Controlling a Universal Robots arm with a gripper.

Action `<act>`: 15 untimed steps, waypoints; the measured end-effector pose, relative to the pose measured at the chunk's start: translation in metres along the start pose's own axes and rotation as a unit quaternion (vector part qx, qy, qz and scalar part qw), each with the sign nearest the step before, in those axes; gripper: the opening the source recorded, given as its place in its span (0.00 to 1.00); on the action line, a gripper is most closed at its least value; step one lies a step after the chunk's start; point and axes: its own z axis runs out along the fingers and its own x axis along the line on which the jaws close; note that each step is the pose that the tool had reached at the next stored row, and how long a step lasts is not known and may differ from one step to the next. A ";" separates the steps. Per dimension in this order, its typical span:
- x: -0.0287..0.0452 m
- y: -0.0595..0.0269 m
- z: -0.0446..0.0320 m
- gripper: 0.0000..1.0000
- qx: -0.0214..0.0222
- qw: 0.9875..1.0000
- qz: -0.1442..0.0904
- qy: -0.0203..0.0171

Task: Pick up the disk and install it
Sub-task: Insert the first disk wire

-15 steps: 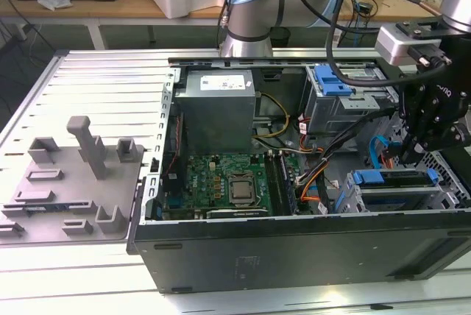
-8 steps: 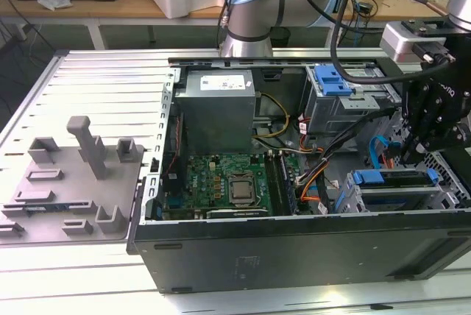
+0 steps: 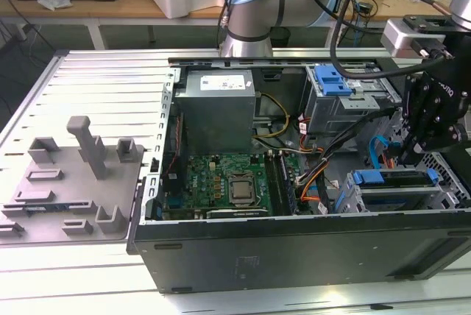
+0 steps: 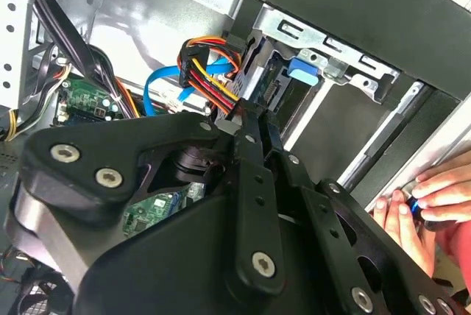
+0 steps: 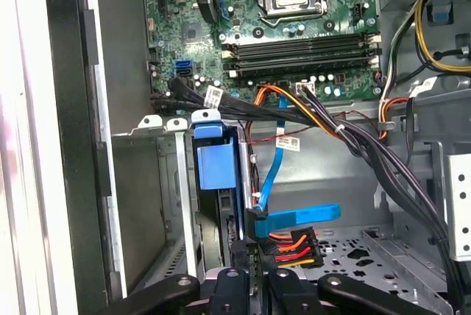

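The disk (image 3: 394,179) lies in the drive cage (image 3: 347,199), with its long axis running along the cage's open top. The hand (image 3: 403,151) hangs just above the cage, at the cable plugs beside the disk. It is nearly closed; whether it is gripping anything cannot be told.

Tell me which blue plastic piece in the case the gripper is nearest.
The blue bracket framing the disk, low at the exterior view's right. The gripper hangs just beside it; the blue latch atop the grey drive cage is farther off.
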 end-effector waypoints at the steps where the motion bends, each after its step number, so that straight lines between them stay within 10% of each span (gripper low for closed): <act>1: 0.0000 0.0000 0.0000 0.17 0.000 1.000 0.000 0.000; 15: 0.0065 -0.0077 0.0008 0.17 0.001 1.000 -0.015 0.000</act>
